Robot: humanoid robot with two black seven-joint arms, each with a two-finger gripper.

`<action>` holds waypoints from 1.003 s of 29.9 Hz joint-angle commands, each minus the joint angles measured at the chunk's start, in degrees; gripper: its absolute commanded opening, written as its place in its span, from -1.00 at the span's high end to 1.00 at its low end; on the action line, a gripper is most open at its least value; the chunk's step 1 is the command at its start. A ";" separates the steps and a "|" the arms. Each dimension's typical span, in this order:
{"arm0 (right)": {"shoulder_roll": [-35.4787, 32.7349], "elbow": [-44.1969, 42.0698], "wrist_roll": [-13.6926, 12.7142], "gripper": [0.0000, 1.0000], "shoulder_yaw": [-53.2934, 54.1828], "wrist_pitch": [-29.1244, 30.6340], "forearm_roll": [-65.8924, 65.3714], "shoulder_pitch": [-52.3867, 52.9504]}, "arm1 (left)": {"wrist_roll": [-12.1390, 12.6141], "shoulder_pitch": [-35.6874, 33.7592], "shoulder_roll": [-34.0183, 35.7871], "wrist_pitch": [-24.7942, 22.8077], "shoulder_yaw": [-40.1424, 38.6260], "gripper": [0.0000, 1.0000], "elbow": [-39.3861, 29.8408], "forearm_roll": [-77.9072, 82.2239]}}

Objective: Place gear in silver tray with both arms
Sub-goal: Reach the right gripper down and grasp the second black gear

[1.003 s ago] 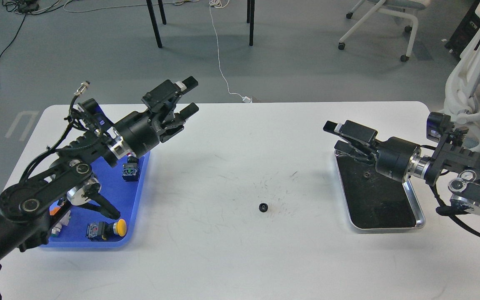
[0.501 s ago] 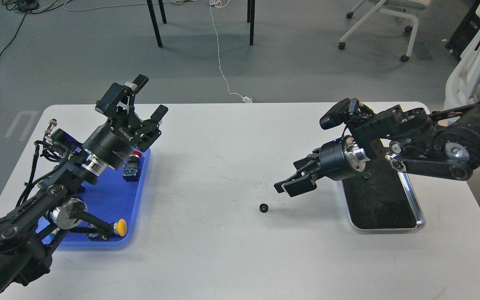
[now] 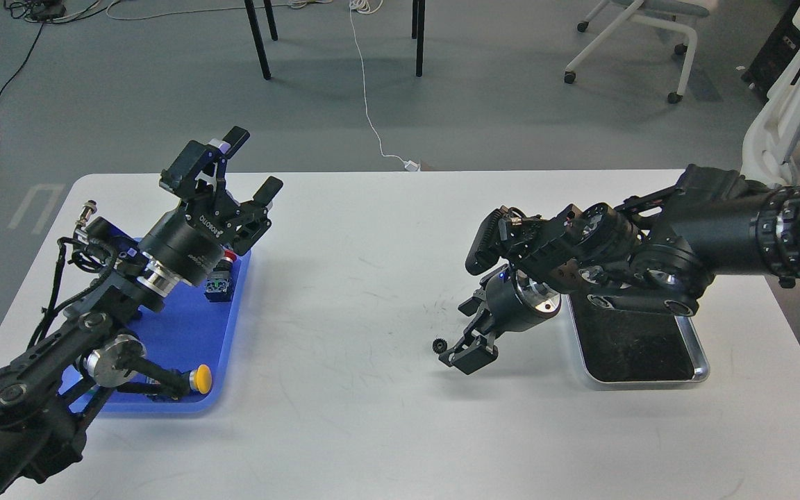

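Note:
A small black gear [image 3: 439, 344] lies on the white table near its middle. My right gripper [image 3: 460, 356] points down and left, open, with its fingertips just right of the gear and close above the table. The silver tray [image 3: 698, 347] sits at the right, its far part hidden behind my right arm. My left gripper [image 3: 251, 167] is open and empty, raised above the far end of the blue tray [image 3: 185, 333], well left of the gear.
The blue tray holds a yellow-capped push button [image 3: 198, 379] and a small blue-and-black switch [image 3: 218, 286]. My left arm covers much of that tray. Chairs and cables stand on the floor beyond the table's far edge.
My right arm has swung left off the silver tray and lowered its open gripper to the gear. My left gripper has pulled back left over the blue tray. The gear has not moved.

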 commanded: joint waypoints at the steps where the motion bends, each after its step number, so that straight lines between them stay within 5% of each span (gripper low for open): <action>1: 1.60 -1.35 0.00 -0.60 -1.22 -1.74 0.02 -0.91 | 0.01 0.20 0.04 -0.03 -0.08 -0.95 -0.29 0.00; 5: 2.22 -1.70 0.00 -0.40 -1.49 -4.55 0.11 -1.96 | 0.01 0.55 0.13 -0.12 0.01 -0.95 -0.72 0.00; 16: 3.71 -3.64 0.00 -0.38 -1.66 -5.44 0.11 -2.66 | 0.01 1.17 0.39 0.14 -0.17 -0.95 -1.61 0.00; 30: 3.80 -4.96 0.00 0.17 -3.25 -5.44 0.11 -3.54 | 0.01 1.26 0.39 0.06 -0.69 -0.95 -1.69 -0.08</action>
